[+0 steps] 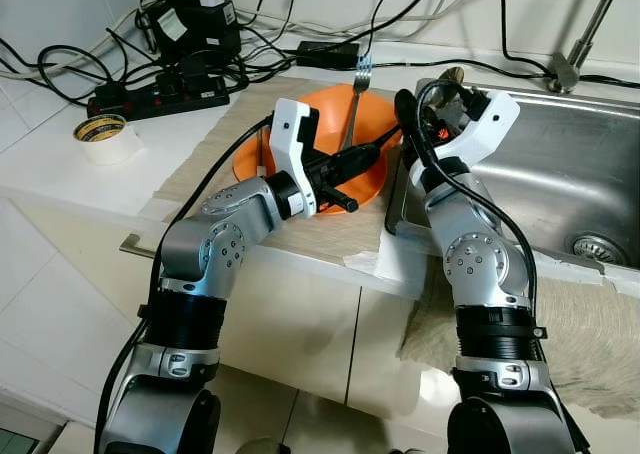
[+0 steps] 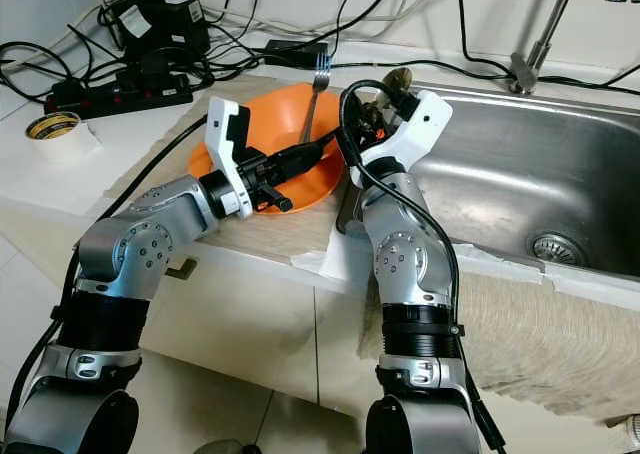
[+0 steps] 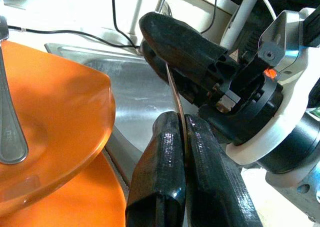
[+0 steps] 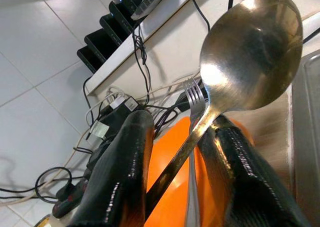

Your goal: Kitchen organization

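An orange plate lies on a wooden board beside the sink, with a steel fork resting in it. A steel spoon stands bowl-up over the plate's sink-side rim. My left gripper reaches across the plate and is shut on the spoon's thin handle. My right gripper points toward the wall behind the counter. Its fingers stand apart around the handle, which leans on one of them.
The steel sink with its drain lies to the right, and the tap's base stands behind it. A power strip with tangled cables and a tape roll sit at the back left. A cloth hangs over the counter front.
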